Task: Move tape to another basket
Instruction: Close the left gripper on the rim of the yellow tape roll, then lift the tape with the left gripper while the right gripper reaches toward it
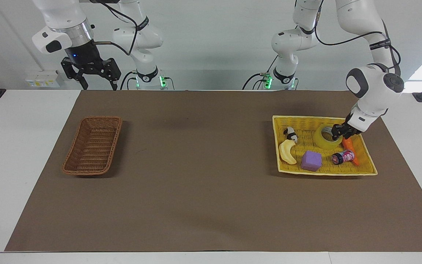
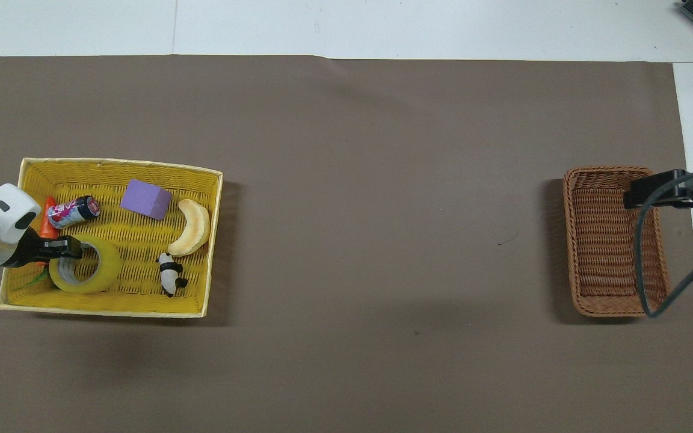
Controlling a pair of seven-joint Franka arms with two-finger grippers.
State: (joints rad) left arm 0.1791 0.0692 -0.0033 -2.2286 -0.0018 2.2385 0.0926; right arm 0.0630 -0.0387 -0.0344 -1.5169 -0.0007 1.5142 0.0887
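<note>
The tape (image 1: 324, 141) (image 2: 103, 273), a yellow roll with a pale core, is in the flat yellow basket (image 1: 324, 172) (image 2: 112, 165) at the left arm's end of the table. My left gripper (image 1: 336, 132) (image 2: 68, 248) is closing over the roll's wall, one finger in the core and one outside. The roll looks slightly tilted up on that side. The dark brown wicker basket (image 1: 93, 145) (image 2: 614, 240) stands at the right arm's end with nothing in it. My right gripper (image 1: 100, 85) waits open, raised near that basket.
In the yellow basket with the tape lie a pale banana (image 1: 287, 152), a purple cube (image 1: 311, 160), a small panda figure (image 1: 290, 134), a little can (image 1: 343, 157) and an orange carrot (image 1: 352, 150) right beside the left gripper. A brown mat (image 1: 203, 183) covers the table between the baskets.
</note>
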